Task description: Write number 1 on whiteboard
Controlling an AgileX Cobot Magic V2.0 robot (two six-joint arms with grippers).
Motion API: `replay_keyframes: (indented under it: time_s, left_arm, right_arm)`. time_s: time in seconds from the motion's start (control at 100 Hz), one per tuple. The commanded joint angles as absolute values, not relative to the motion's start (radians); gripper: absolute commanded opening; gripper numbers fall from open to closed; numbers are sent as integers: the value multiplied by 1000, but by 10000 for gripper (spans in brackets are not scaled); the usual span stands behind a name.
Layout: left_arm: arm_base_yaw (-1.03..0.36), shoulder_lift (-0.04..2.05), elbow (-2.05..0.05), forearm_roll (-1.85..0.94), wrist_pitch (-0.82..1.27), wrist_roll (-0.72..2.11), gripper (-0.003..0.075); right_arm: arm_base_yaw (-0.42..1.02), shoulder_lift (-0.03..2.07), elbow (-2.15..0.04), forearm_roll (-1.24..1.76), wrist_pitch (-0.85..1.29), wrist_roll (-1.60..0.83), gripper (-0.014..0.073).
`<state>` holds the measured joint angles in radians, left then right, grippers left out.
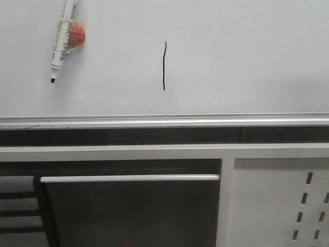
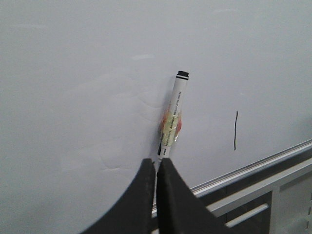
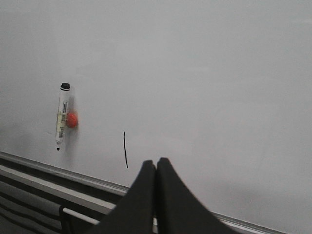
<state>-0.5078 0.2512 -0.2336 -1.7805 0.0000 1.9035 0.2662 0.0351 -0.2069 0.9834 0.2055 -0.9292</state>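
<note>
Closest to the robot, low in the front view, is a white metal panel with small slots (image 1: 308, 206). Beside it runs a thin white bar (image 1: 128, 178) over a dark space. Both sit below the silver metal rail (image 1: 164, 122) that lines the bottom edge of the big pale grey-white shiny whiteboard (image 1: 247, 56).

On the board, a little above the rail and near its middle, is the number 1 (image 1: 164, 66). It is a thin black line that goes up and down and wobbles a bit. The right wrist view shows it too (image 3: 125, 149), and so does the left wrist view (image 2: 236, 130).

Off to the left of the number 1 and higher above the rail, a white marker pen with a black tip (image 1: 62, 41) sticks to the board. Its tip points down toward the rail. A small round orange-red thing (image 1: 77, 35) sits right against the pen's side.

The black left gripper (image 2: 156, 165) has its two fingers pressed together with nothing between them. It is away from the pen's bottom end and does not touch it. The black right gripper (image 3: 156, 165) is also squeezed closed and holds nothing, in front of the board.
</note>
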Motion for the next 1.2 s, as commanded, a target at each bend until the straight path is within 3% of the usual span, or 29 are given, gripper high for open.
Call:
replay_keyframes:
  time_s: [0.0,0.72,0.79,0.9,1.19]
  left_arm:
    - [-508,258,-261,-1856,34,1892,-20]
    - [-508,258,-259,-1820,25,1880,-20]
    - [-500,258,-259,-1665,-15,1671,-20]
    - [-431,258,-255,-1062,-65,1017,-20]
    - [-161,150,-221,-171,133,138,-20]
  right_arm:
    - [260,43,-230,996,152,-930,-52]
    - [260,43,-230,996,152,-930,-52]
    - [260,43,-230,996,152,-930,-52]
    - [260,43,-230,996,152,-930,-52]
    - [260,43,-230,996,152,-930,-52]
